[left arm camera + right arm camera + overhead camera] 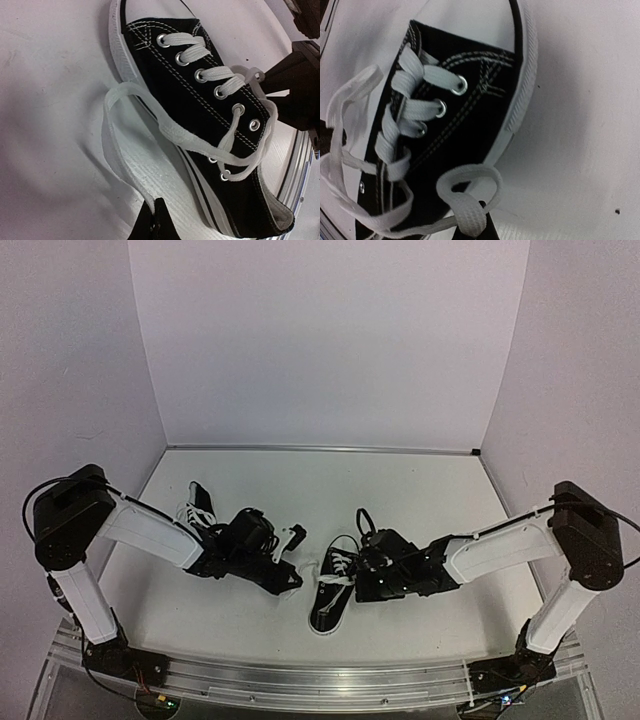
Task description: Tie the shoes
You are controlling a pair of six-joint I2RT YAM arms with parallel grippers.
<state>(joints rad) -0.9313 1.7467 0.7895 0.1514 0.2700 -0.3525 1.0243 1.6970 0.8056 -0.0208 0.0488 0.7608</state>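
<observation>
The left tool [155, 222] is pinched shut on a strand of the white lace [190, 142]. The right tool [481, 220] is likewise closed, gripping a looped strand of the same lace. Both reach in over the near shoe [333, 595], which sits mid-worktop [430, 490] between the arms. It is black canvas with white stitching, metal eyelets, a white toe cap and white sole edging. The lace crosses neatly lower down and trails slack and unknotted at the top. The far shoe [197, 502] lies behind the left arm, partly hidden.
</observation>
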